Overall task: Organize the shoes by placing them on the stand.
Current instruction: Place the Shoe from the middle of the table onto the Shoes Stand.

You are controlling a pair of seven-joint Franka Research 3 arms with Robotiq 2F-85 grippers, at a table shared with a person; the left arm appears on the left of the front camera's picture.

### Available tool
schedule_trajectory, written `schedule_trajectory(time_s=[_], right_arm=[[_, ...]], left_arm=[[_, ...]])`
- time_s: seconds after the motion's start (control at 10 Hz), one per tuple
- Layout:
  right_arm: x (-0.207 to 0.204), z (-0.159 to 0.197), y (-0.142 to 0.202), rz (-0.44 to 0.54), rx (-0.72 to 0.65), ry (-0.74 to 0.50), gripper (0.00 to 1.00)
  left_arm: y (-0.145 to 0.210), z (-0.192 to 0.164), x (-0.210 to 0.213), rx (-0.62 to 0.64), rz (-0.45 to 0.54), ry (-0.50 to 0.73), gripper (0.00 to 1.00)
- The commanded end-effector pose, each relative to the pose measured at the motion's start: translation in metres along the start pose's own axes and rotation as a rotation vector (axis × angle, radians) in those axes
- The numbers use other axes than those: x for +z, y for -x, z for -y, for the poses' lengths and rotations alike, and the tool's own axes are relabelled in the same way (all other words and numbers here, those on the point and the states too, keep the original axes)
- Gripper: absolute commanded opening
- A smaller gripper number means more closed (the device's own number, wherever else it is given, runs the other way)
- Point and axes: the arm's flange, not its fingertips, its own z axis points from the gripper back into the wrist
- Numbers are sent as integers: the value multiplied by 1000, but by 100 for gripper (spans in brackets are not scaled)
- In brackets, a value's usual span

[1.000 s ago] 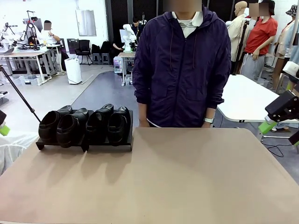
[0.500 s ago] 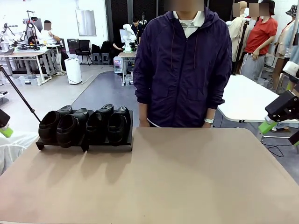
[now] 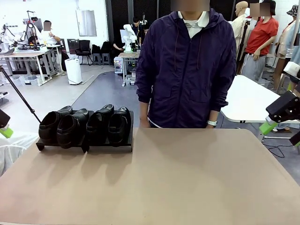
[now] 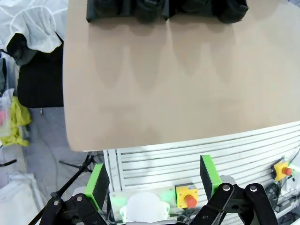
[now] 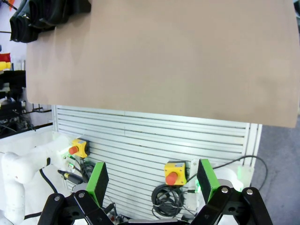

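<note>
A: Tan tabletop [image 3: 187, 178] right across the bottom of the front view, bare and matte all the way from the near edge up to the middle.

B: And the grippers sit at the sides. The left gripper [image 4: 154, 180] rises from the bottom of its wrist view, green pads [image 4: 99, 183] set wide apart, nothing between them. It hangs off the near edge of the table, over white slatted panelling [image 4: 187, 154].

A: Same on the other side: the right gripper [image 5: 152, 180] in its wrist view, jaws spread, holding nothing, with a yellow box with a red button [image 5: 174, 172] below it.

B: In the front view a green pad pokes in at the far left edge, another at the far right.

A: Now further back, left of centre: the stand [image 3: 110, 146], low and black, at the far left part of the table.

B: With the shoes [image 3: 84, 124] on it, four glossy black ones in a row, side by side, heels towards us.

A: Behind the table's far edge, upper centre, a person in a dark purple jacket [image 3: 187, 65] stands facing us, arms down.
</note>
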Motion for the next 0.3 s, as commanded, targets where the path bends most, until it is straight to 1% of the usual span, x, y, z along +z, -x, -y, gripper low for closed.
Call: schedule_trajectory(time_s=[0.0, 0.2], right_arm=[[3, -1, -2, -2, 21, -29, 100], [3, -1, -2, -2, 21, -29, 100]], left_arm=[[0, -2, 2, -8, -2, -17, 100], [0, -2, 2, -8, -2, -17, 100]])
